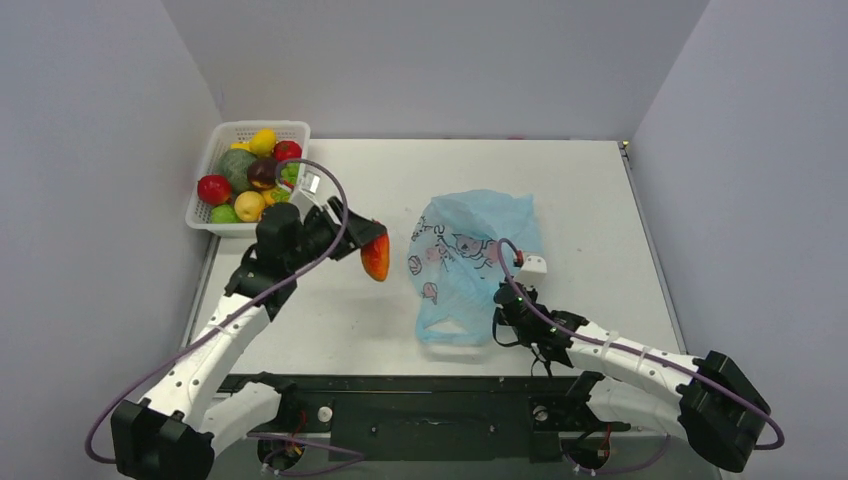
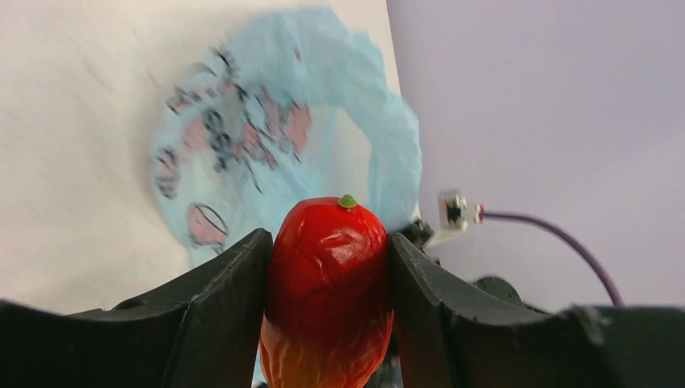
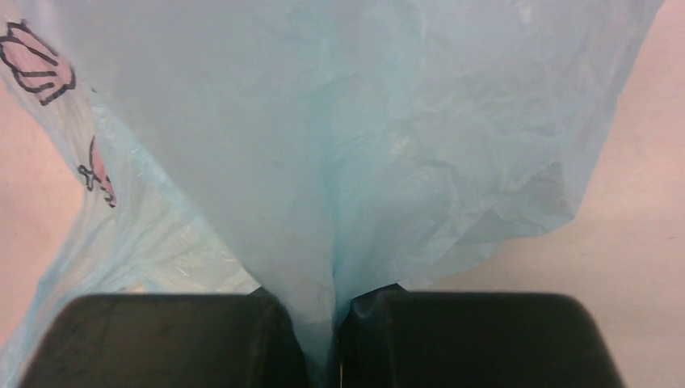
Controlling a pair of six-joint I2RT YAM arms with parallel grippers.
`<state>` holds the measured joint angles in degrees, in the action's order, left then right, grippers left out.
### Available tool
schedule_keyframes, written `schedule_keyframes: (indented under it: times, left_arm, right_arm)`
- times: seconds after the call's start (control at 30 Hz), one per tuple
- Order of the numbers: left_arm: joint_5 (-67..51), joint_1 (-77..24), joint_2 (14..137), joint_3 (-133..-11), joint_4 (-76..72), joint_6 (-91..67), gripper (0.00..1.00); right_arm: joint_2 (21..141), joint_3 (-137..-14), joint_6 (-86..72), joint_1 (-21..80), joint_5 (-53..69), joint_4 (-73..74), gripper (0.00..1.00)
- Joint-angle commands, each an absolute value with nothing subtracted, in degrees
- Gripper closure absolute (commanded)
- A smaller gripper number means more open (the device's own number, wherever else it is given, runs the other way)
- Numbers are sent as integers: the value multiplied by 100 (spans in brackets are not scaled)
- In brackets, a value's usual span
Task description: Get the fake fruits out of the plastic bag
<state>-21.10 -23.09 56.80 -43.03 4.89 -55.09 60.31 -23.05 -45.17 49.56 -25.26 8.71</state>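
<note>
White basket (image 1: 214, 152) holds mixed fruits (image 1: 250, 178). Left hand (image 1: 368, 243) clamps a red-orange fruit (image 1: 376, 260); right hand (image 3: 335, 325) pinches the plastic bag (image 1: 470, 255).

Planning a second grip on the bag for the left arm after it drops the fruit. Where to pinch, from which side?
Probably the loop handle at the plastic bag's near-left end, coming down from above on the left. It is a thin strip lying clear of the crumpled body, and the right gripper pinches the film on the bag's right, so that side is taken.
</note>
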Motion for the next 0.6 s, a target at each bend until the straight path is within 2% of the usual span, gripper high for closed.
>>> schedule_keyframes:
  times: [0.0,0.1,0.3,0.4,0.57]
  left_arm:
    - [-1948,-1349,5934,-5198,1847,-4293,100]
    - [-1619,-189,6239,-5436,1925,-4103,100]
    - [-562,1311,6970,-5417,1208,-4355,100]
    - [-570,1837,7454,-5642,781,-4624,100]
    - [-301,2067,8452,-6420,643,-4562,100]
  right_arm:
    - [5639,-2585,-4097,4359,-2619,1104,100]
    - [5419,-2638,-3896,4082,-2474,1180,100]
    - [5170,-2648,-3708,3701,-2186,1256,100]
    - [5134,-2626,-3669,3607,-2043,1252,100]
    - [5128,-2596,-3647,3539,-1887,1236,100]
